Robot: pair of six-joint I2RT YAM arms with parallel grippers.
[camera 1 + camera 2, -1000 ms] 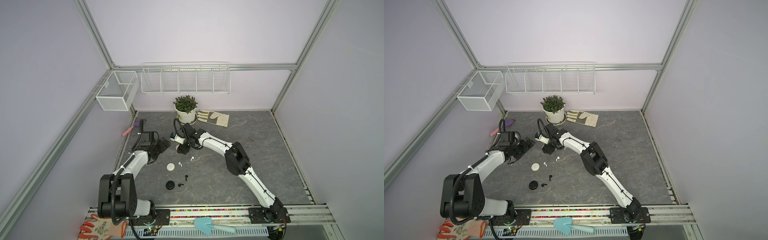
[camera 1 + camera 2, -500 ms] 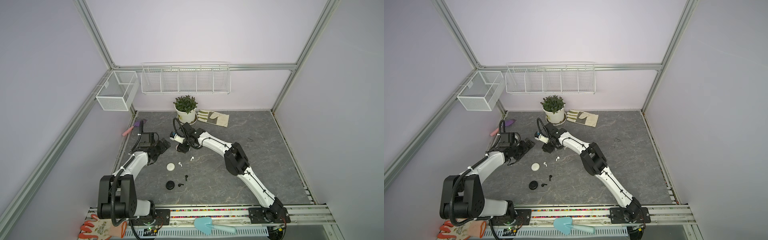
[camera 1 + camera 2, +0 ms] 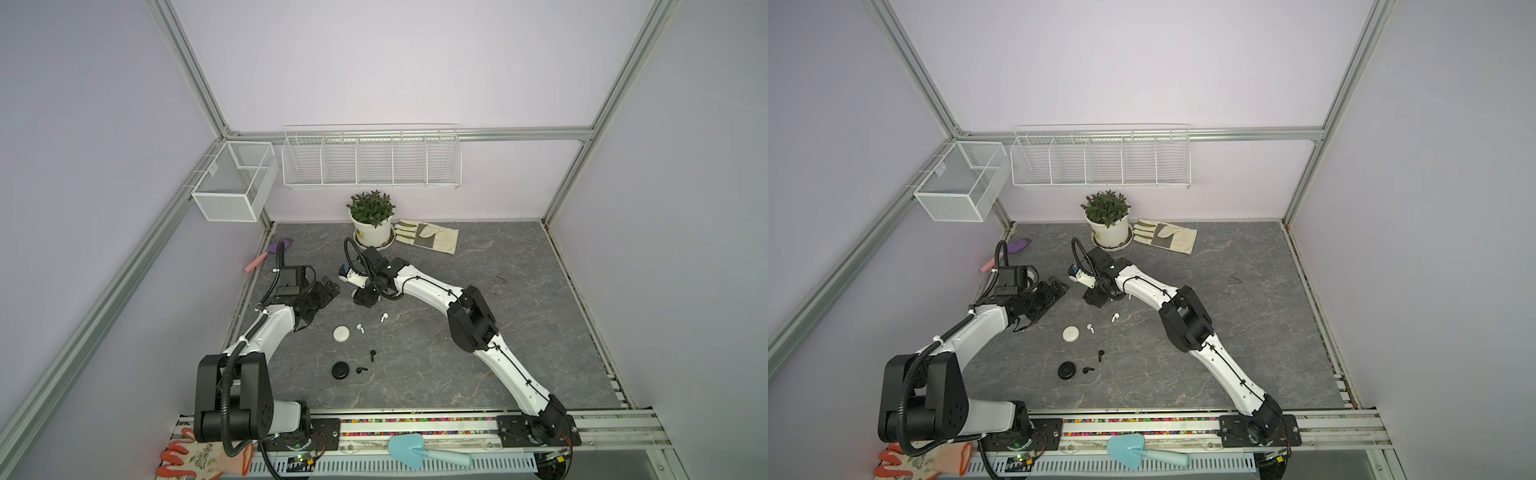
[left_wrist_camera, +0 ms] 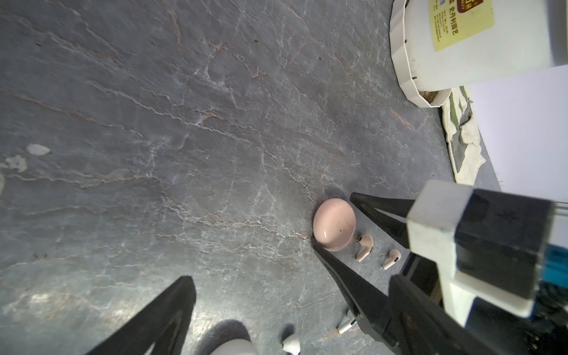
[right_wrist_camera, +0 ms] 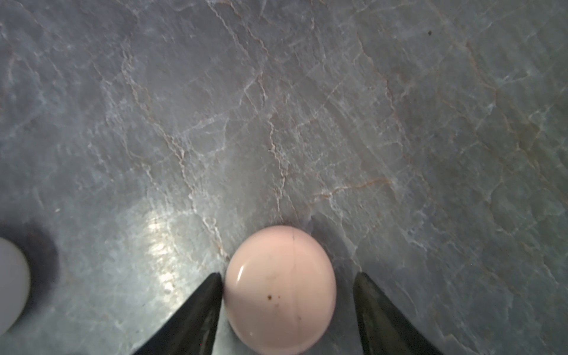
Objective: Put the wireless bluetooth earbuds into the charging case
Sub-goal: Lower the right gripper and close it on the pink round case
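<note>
Barely anything moved this last second: right gripper has stayed low, straddling the pink case. 1 finger touches it, the other stands apart, so it is unclamped and nothing is lifted. Left gripper gapes wide, empty, just beside the right one. Judged: lid not yet opened, 0 buds seated.

Count:
- 2 grippers.
- 3 cases: pink between the right fingers, white case near, black case farther off.
- 6 buds: 2 pink earbuds just behind the pink case toward the right palm, 2 white earbuds near, 2 black earbuds farthest.
</note>
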